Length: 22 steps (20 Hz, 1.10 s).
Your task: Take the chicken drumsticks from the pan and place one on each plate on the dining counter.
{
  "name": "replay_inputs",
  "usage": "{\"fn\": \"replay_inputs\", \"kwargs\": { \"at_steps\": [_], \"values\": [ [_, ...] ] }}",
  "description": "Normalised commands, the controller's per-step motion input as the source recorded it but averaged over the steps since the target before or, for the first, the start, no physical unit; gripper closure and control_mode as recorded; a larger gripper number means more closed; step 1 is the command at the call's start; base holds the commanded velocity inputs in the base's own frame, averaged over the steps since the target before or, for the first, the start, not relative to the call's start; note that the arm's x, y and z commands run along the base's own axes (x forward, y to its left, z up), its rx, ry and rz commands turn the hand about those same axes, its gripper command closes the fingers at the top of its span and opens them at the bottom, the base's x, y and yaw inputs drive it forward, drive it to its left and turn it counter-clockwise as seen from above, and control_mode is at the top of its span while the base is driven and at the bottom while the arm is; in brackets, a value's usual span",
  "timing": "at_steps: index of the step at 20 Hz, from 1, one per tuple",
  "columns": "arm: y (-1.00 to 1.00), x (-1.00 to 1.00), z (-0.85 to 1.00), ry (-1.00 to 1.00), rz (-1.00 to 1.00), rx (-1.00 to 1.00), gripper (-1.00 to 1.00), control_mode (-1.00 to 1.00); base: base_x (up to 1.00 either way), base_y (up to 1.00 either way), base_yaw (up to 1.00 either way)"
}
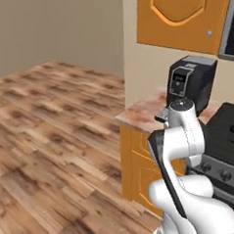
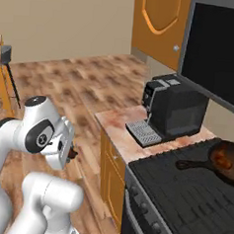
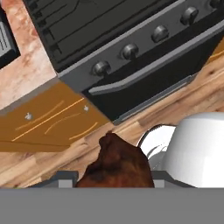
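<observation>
The white robot arm is folded back close to its own body, away from the black stove (image 2: 183,193). In the right base view the claw (image 2: 71,153) sits at about nine o'clock, low beside the arm's upper joints, with a small dark brown lump at its tip. The hand view makes this clear: a chicken drumstick (image 3: 117,164) fills the bottom centre, pinched between the widely parted claw fingers, so the claw is closed on the meat and carrying it. Beyond it, in the hand view, lie the wooden floor (image 3: 183,109), the stove's row of knobs and an orange cabinet door (image 3: 48,122).

The pan (image 2: 223,163) rests on the stove at three o'clock in the right base view, dark, with its long handle pointing toward nine o'clock. A second brownish drumstick (image 2: 221,160) seems to lie inside it, though it is small and hard to make out. A black coffee machine (image 2: 171,113) stands on the marbled counter (image 2: 119,126) just beside the stove.

The drumstick is probably light, lumpy and a little greasy, firm enough to bear a squeeze. A hold across its thick, meaty middle looks safest; the narrow bone end could twist or slip out.
</observation>
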Motion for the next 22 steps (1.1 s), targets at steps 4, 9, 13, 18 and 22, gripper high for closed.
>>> {"fn": "replay_inputs", "kwargs": {
  "at_steps": [4,9,13,18,22],
  "values": [
    [0.00,0.00,0.00,0.00,0.00,0.00,1.00,1.00,0.00,0.00,0.68],
    [0.00,0.00,0.00,0.00,0.00,0.00,1.00,1.00,0.27,0.00,0.56],
    [0.00,0.00,0.00,0.00,0.00,0.00,1.00,1.00,0.71,0.05,0.41],
    [0.00,0.00,0.00,0.00,0.00,0.00,1.00,1.00,1.00,0.37,0.25],
    [0.00,0.00,0.00,0.00,0.00,0.00,1.00,1.00,1.00,0.57,0.17]
  ]
}}
